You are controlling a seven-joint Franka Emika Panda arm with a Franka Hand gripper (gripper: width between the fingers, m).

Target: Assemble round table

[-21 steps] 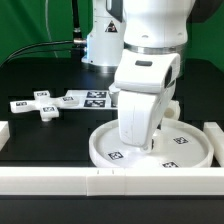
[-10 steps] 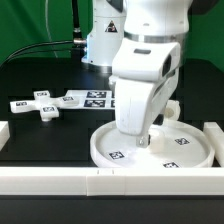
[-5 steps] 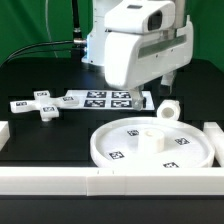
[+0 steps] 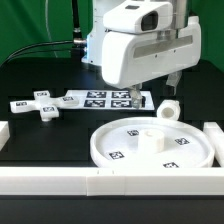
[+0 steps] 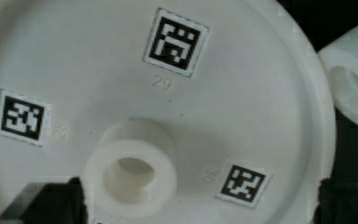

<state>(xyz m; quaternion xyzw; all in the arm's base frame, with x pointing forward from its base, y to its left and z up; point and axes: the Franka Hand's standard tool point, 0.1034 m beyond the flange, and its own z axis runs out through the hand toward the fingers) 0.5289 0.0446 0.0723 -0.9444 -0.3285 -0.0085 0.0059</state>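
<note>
The large rimmed round disc lies flat near the front rail, its raised central hub pointing up. In the wrist view the disc fills the picture, with its holed hub and several tags. The short cylindrical leg lies just behind the disc; its edge shows in the wrist view. The cross-shaped foot lies on the exterior view's left. My gripper hangs above and behind the disc, open and empty; its dark fingers hang over the marker board, touching nothing.
The marker board lies behind the disc, partly hidden by my hand. White border rails run along the front and stand at the left and right. The table top is black.
My gripper was down on the disc's hub; it has risen and pulled back, leaving the disc in place. In the last half second my gripper kept turning, while the objects stayed still.
</note>
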